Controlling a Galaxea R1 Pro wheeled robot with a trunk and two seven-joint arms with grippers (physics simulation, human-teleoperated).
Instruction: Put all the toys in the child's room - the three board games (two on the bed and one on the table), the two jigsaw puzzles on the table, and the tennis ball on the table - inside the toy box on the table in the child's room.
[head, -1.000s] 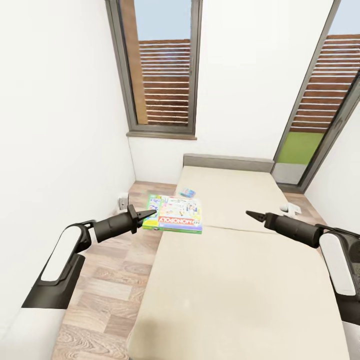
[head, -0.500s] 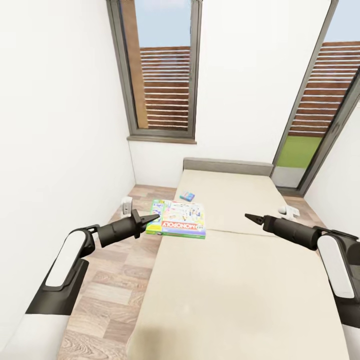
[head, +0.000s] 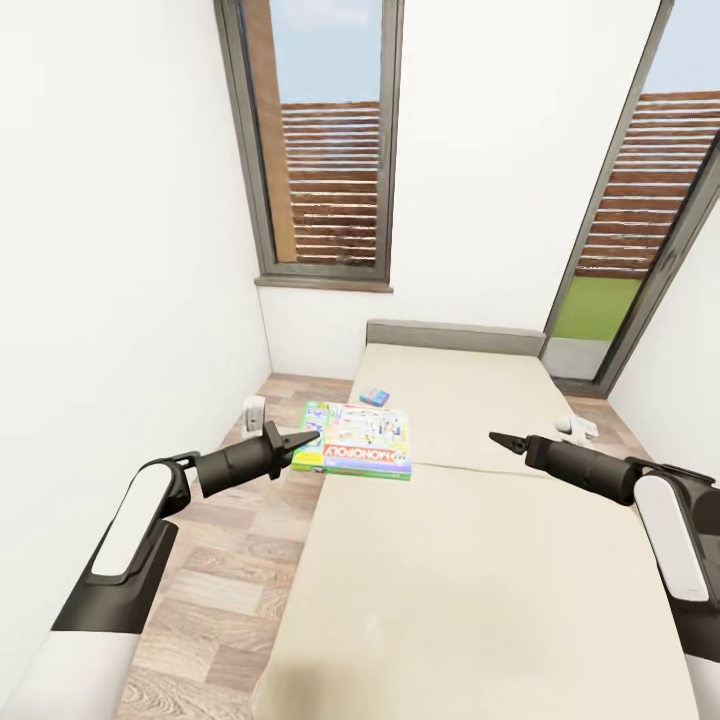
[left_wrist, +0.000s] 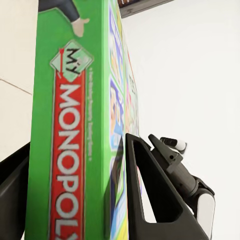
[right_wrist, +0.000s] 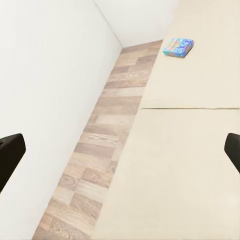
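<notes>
The bed (head: 480, 560) runs from the near edge of the head view toward twelve o'clock, its grey headboard (head: 455, 335) against the white far wall under a tall window (head: 322, 140). A strip of wood-plank floor (head: 215, 560) lies along the bed's nine o'clock side, hemmed by the white side wall; that strip is narrow and the left arm hangs over it. At about eleven o'clock on the mattress, the "MY MONOPOLY" board game (head: 358, 440) overhangs the bed's left edge, its green side gripped in the jaws of the left gripper (head: 300, 440); in the left wrist view the box (left_wrist: 75, 140) stands between the two dark fingers (left_wrist: 150, 200), which are closed against its faces. Just beyond it toward twelve o'clock, apart from it, the small light-blue board game (head: 375, 396) lies flat on the mattress, also seen near the bed's edge in the right wrist view (right_wrist: 178, 47). The right gripper (head: 500, 440) hovers over the mattress at about two o'clock, holding nothing; its jaws stand wide apart in the right wrist view, with bare mattress between them. A small white object (head: 254, 408) stands on the floor by the wall at ten o'clock, and another white object (head: 575, 428) lies beside the bed at two o'clock, below a glass door (head: 640, 240).
</notes>
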